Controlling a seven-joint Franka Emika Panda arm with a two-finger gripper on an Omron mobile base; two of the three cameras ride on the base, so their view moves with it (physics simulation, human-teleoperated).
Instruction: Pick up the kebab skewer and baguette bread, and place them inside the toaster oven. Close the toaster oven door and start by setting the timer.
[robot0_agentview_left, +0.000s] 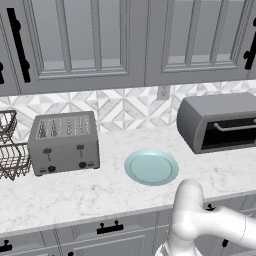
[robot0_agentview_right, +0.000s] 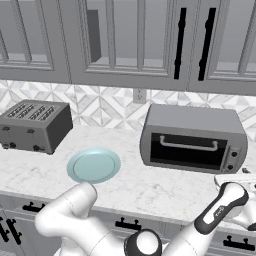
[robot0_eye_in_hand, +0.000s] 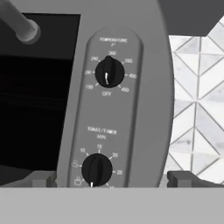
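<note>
Toaster oven (robot0_eye_in_hand: 131, 26) control panel sits directly ahead of the hand (robot0_eye_in_hand: 111, 178), whose fingers (robot0_eye_in_hand: 181, 178) stand wide apart. Its timer knob (robot0_eye_in_hand: 96, 169) lies between them, dark and round.

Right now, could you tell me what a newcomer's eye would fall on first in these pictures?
Probably the dark grey toaster oven at the right of the marble counter, its black glass door shut, with the open gripper right up against its two control knobs, the lower timer knob nearest. Next, the bare teal plate mid-counter and the lighter slot toaster to its left.
</note>
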